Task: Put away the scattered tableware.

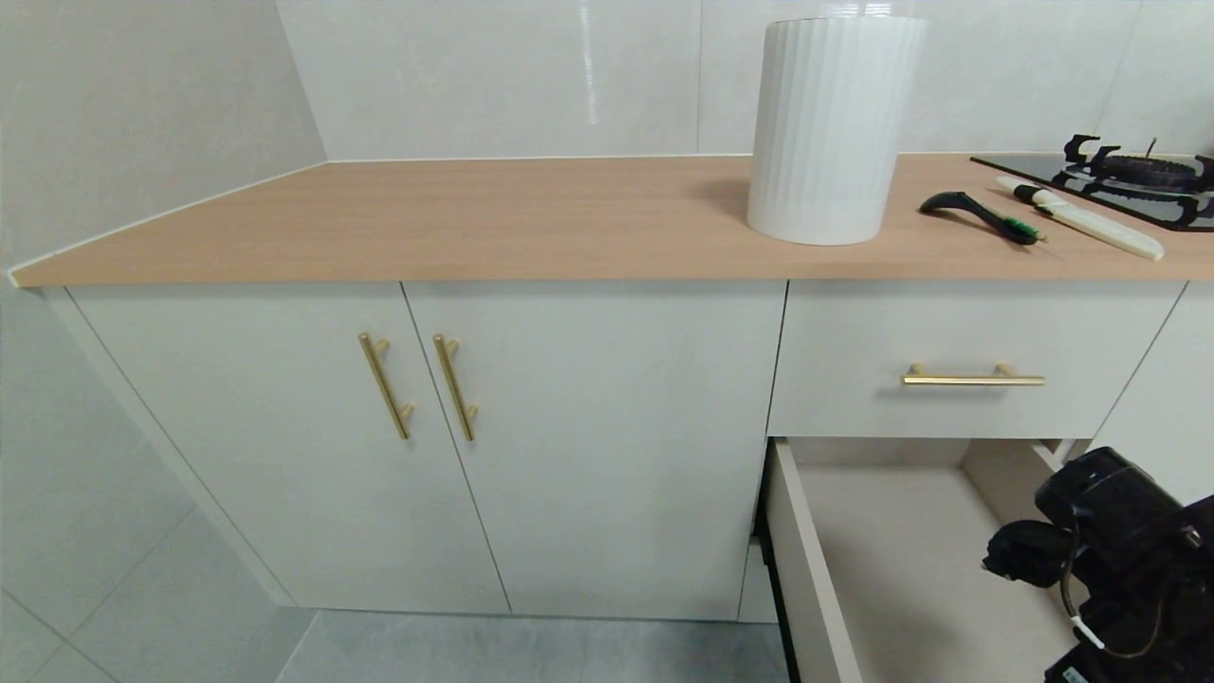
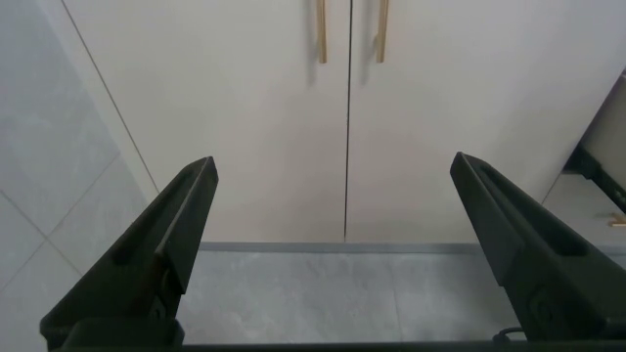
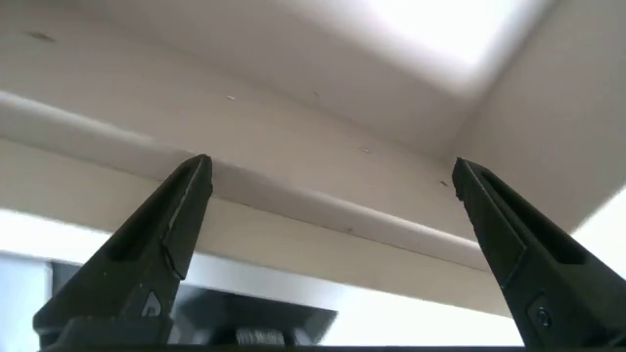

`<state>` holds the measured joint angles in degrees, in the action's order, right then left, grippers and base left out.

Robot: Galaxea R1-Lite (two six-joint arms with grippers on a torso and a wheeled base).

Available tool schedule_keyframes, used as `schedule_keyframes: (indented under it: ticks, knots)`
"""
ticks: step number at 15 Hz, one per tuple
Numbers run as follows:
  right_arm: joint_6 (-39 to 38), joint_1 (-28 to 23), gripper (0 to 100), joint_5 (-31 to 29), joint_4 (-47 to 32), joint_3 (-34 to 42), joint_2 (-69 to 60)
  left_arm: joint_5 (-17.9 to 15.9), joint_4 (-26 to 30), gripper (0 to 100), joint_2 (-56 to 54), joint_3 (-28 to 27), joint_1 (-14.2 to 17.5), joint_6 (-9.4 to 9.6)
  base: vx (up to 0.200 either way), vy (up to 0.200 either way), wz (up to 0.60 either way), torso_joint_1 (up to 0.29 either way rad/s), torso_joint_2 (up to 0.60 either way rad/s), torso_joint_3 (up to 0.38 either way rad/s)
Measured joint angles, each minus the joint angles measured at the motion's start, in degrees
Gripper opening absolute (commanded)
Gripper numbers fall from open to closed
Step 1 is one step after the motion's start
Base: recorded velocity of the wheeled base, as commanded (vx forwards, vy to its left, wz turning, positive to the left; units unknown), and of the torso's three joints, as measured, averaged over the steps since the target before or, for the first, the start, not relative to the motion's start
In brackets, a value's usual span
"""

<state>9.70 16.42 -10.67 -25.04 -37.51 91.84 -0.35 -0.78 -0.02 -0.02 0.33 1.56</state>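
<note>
We are looking at two pieces of tableware lying on the light wooden worktop [image 1: 474, 218]: a black curved spoon-like utensil with a green end [image 1: 982, 216] and, at its three o'clock, a long white knife-like piece with a black and green band [image 1: 1081, 216]. Both are sitting at three o'clock from the tall white ribbed cylindrical container [image 1: 825, 133], with the white piece reaching close to the black gas hob [image 1: 1129, 185]. The pulled-out lower drawer of pale board [image 1: 806, 569] is gaping at five o'clock in the head view, under the closed drawer front with the brass bar handle [image 1: 967, 356].

The right gripper [image 3: 331, 161] is hanging over that open drawer with its fingers spread wide and nothing between them. The left gripper [image 2: 333, 161] is facing the pale cabinet doors [image 2: 254, 127], fingers likewise wide apart and holding nothing.

We are judging the risks as these. In rising to the worktop, the right arm could be catching the closed drawer's handle or the worktop's edge above it. The two pieces are lying near each other, so closing on one could be pushing the other toward the hob. Both are low and slim, so a pinch could be slipping and dropping a piece beside the drawer. A wide swing could also be knocking the ribbed container.
</note>
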Motion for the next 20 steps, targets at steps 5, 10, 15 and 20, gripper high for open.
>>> schedule_keyframes:
  ticks: [5, 10, 15, 20]
  knots:
    - [-0.2, 1.2, 100, -0.5, -1.0, -0.2, -2.3, 0.0, 0.0, 100, 0.0, 0.0, 0.0, 0.02, 0.0, 0.0, 0.0, 0.0, 0.0, 0.0]
    - [-2.4, 0.8, 100, -0.2, -1.1, -4.7, -13.4, 0.0, 0.0, 100, 0.0, 0.0, 0.0, 0.02, 0.0, 0.0, 0.0, 0.0, 0.0, 0.0]
    - [-5.1, -2.1, 100, -0.4, -1.8, -27.8, -18.1, 0.0, 0.0, 100, 0.0, 0.0, 0.0, 0.02, 0.0, 0.0, 0.0, 0.0, 0.0, 0.0]
    - [-11.6, -6.2, 100, -0.7, -1.8, -50.6, -10.0, 0.0, 0.0, 100, 0.0, 0.0, 0.0, 0.0, 0.0, 0.0, 0.0, 0.0, 0.0, 0.0]
